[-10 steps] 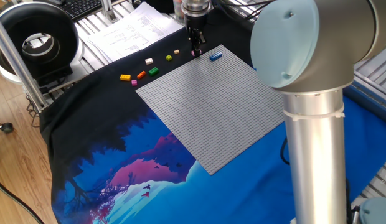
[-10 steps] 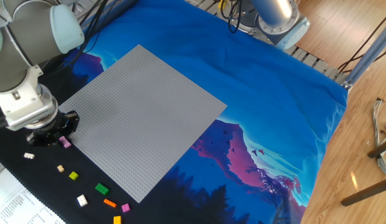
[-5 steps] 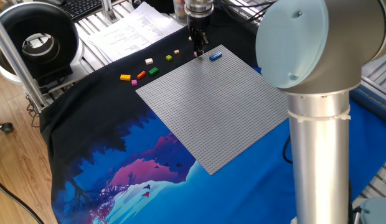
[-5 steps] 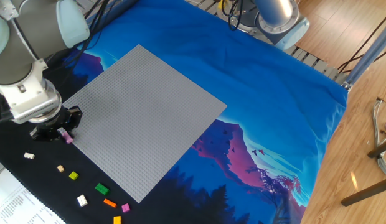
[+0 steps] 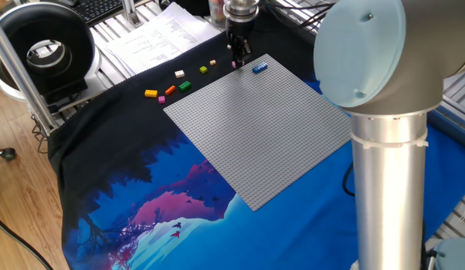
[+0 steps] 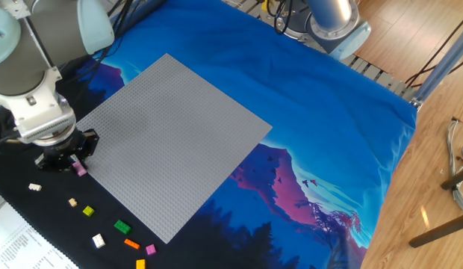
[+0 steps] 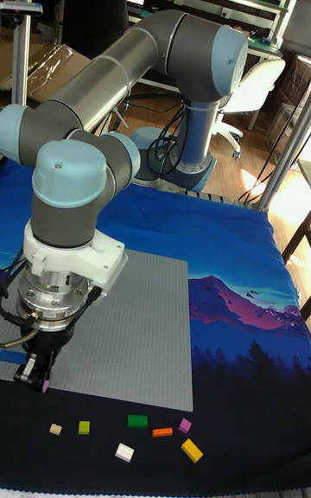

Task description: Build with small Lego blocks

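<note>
My gripper (image 5: pixel 237 60) hangs at the far corner of the grey baseplate (image 5: pixel 255 127), shut on a small pink brick (image 5: pixel 234 65). In the other fixed view the gripper (image 6: pixel 75 164) holds that pink brick (image 6: pixel 81 171) right at the left edge of the baseplate (image 6: pixel 172 134). The tall view shows the gripper (image 7: pixel 41 375) pointing down with the pink brick (image 7: pixel 43 386) at its tips. A blue brick (image 5: pixel 259 68) sits on the plate's corner. Several loose bricks lie on the black cloth: yellow (image 5: pixel 151 94), orange (image 5: pixel 170 90), green (image 5: pixel 185 85), white (image 5: pixel 179 73).
Printed paper sheets (image 5: pixel 161 37) lie behind the bricks, next to a black round device (image 5: pixel 45 52). The arm's thick grey column (image 5: pixel 386 187) stands at the right of the plate. A blue patterned cloth (image 6: pixel 314 127) covers the table.
The gripper has shifted slightly toward the baseplate's edge with the pink brick in it. The arm's elbow has moved a little to the right. The loose bricks lie as before.
</note>
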{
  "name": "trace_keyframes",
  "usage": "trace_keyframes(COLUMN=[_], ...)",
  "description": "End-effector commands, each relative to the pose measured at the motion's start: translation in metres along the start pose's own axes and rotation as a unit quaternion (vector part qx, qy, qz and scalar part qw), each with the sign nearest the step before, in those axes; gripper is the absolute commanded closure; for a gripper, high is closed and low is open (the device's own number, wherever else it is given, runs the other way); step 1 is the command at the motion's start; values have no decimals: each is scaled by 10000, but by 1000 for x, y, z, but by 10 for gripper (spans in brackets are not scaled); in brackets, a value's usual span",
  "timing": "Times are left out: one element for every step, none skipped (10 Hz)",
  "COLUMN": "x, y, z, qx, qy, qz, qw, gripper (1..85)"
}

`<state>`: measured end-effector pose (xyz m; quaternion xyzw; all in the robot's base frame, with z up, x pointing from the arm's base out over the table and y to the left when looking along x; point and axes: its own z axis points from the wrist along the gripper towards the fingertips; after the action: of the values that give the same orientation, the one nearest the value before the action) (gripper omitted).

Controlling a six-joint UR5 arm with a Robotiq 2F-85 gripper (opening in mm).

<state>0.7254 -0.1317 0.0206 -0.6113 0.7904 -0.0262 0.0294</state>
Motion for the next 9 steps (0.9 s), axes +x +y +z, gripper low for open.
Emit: trace_keyframes(x=[-8,-7,-3,-3,-6,-1,5,6,12], y=[-8,-5,-6,-3,2,7,9,14,20], z=[-2,-2,-1,-1,1,3,5,7,8], qx=[165,113,135,153,167,143,128,47,-63], qy=[-181,-169,-71,12,79,225,316,271,316], qz=[-311,-335,-375,-406,-428,-462,-552,-599,-651], qw=[9992,9992,9992,9991,9989,9986,9979,9978,9974], gripper=[833,823,820,820,820,820,820,820,800])
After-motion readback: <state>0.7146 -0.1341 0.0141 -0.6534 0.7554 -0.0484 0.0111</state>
